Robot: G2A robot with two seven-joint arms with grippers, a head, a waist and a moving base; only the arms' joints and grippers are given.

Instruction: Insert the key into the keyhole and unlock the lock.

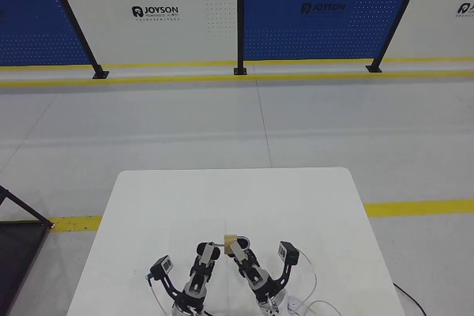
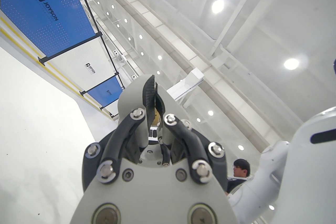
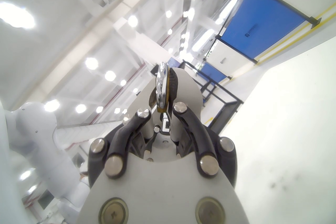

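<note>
Counter [image 1: 221, 197]: white and broad, taken as the reference for every place below.

Left arm [image 1: 196, 276] and right arm [image 1: 257, 278]: both low over the counter's near edge, about midway along it. Angled toward each other, with the tips almost meeting just in from that edge.

Left claw [image 2: 153, 88]: pressed together and tilted upward, away from the counter. Sits slightly left of the counter's midline. Ribbed black pads [image 2: 148, 96] closed on the thin silvery key, with the brass of the lock beyond showing through the gap between them.

Right claw [image 3: 166, 83]: also pressed together and tilted up from the counter, slightly right of its midline. Clamped on the lock [image 1: 231, 237]. Seen from above as a small brass block at the claw's tip, over the near middle of the counter and just in from the near edge. Seen from the wrist as a bright silver metal edge standing out past the pads, with brass lower down between them.

Lock and key: close beside each other over the counter's near middle. Cannot tell whether touching or apart.
</note>
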